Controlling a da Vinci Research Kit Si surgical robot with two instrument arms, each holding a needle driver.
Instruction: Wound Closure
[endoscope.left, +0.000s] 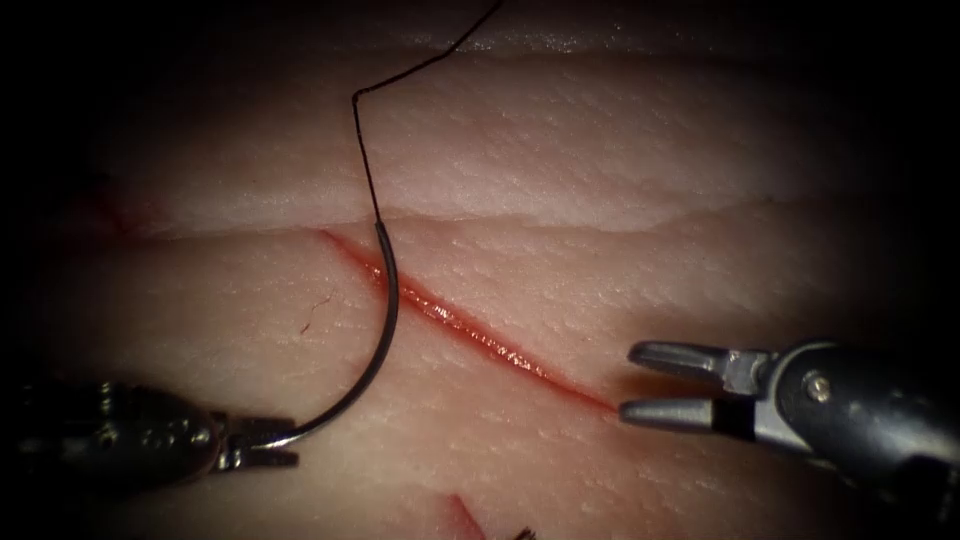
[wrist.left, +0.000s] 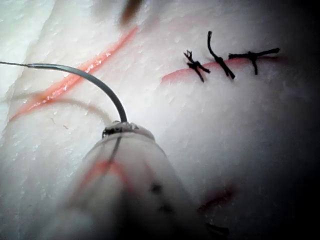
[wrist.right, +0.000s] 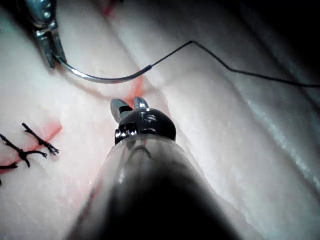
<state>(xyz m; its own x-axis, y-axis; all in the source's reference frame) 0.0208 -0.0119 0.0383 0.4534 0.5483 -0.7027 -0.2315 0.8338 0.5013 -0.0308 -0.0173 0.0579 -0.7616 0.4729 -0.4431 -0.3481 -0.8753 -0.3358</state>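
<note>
Left of the cut (endoscope.left: 470, 330), the left tool (endoscope.left: 262, 445) has its jaws clamped on the needle (endoscope.left: 385, 345) right near the pointed end.
Needle's free of the tissue (endoscope.left: 600, 180), arcing up over the cut with its thread (endoscope.left: 365, 140) running toward the far edge. Right tool (endoscope.left: 655, 385) sits at the cut's near end, jaws partly apart, gripping nothing. Some older stitches (wrist.left: 220, 62) on a second cut.

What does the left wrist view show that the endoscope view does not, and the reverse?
Left wrist view: three knotted stitches on a second cut. Endoscope view: the right tool, jaws open, holding nothing, at the open cut's right end. Both: the left tool holding the needle at its end away from the thread, over the open cut, not in the tissue.
</note>
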